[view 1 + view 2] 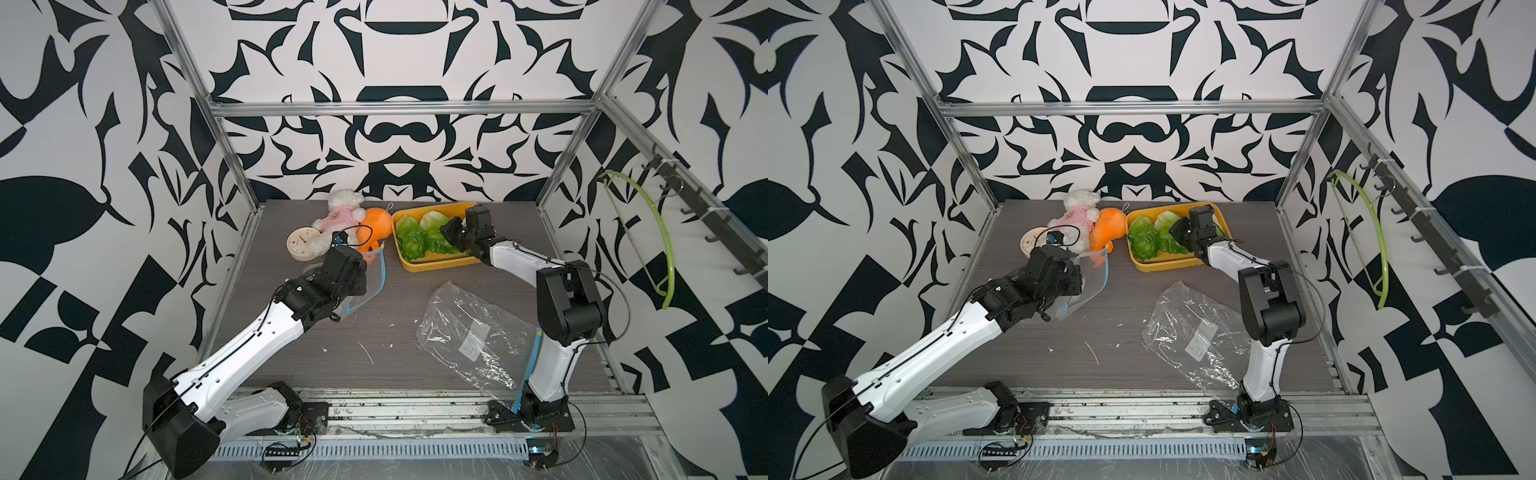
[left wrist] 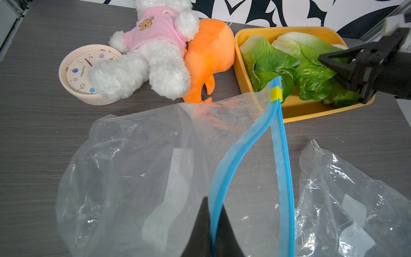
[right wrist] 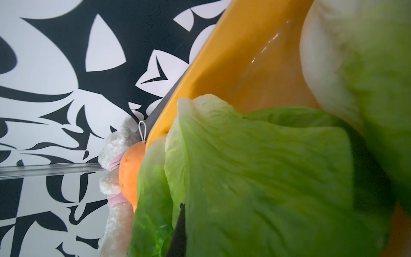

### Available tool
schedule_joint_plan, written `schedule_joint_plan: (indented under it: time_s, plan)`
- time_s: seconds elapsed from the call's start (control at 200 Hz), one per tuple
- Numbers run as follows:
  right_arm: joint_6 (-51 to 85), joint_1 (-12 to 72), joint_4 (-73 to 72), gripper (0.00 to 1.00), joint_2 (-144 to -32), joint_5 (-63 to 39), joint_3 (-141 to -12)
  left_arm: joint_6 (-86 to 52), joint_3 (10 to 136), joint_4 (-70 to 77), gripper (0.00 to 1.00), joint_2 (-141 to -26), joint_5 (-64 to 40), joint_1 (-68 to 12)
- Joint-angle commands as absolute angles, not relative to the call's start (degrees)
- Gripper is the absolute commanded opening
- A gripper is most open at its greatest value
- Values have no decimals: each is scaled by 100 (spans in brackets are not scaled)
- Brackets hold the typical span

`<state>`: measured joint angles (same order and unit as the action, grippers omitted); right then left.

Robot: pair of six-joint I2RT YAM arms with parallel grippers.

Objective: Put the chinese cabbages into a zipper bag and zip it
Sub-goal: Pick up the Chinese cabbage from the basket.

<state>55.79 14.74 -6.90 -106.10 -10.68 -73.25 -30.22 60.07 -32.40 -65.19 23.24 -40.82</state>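
Three cabbages [image 1: 411, 241] lay in one yellow tray [image 1: 440, 262] at the back of the desk [image 1: 374, 324]. The right fingers [image 2: 347, 69] were clenched on a cabbage leaf. The left fingers [image 2: 200, 227] pinched the blue zip strip of one zipper bag [image 2: 138, 166]; a second bag [image 1: 469, 328] lay loose nearby. One white bear [image 1: 340, 216], one orange toy [image 1: 374, 228] and one clock [image 1: 301, 245] lay at the back too.

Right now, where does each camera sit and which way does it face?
Top view: high at the front, looking down on the table; both arms show.
Top view: alongside, same aim, table; both arms.
Left wrist: faces bag, tray; left gripper and right gripper show.
Right wrist: above tray, facing cabbages; one finger.
All share: tray, cabbages.
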Motion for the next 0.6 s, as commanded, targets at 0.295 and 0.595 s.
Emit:
schedule_joint_plan:
  time_s: [0.295, 0.595]
  plan:
    - [4204, 1130, 81, 0, -9142, -2115, -7618, -3070, 5887, -3292, 6, -6249, 1999, -4055]
    - [3268, 1090, 1578, 0, -8287, -2580, -7830, -3051, 5895, -3217, 5, -6284, 1650, -4057]
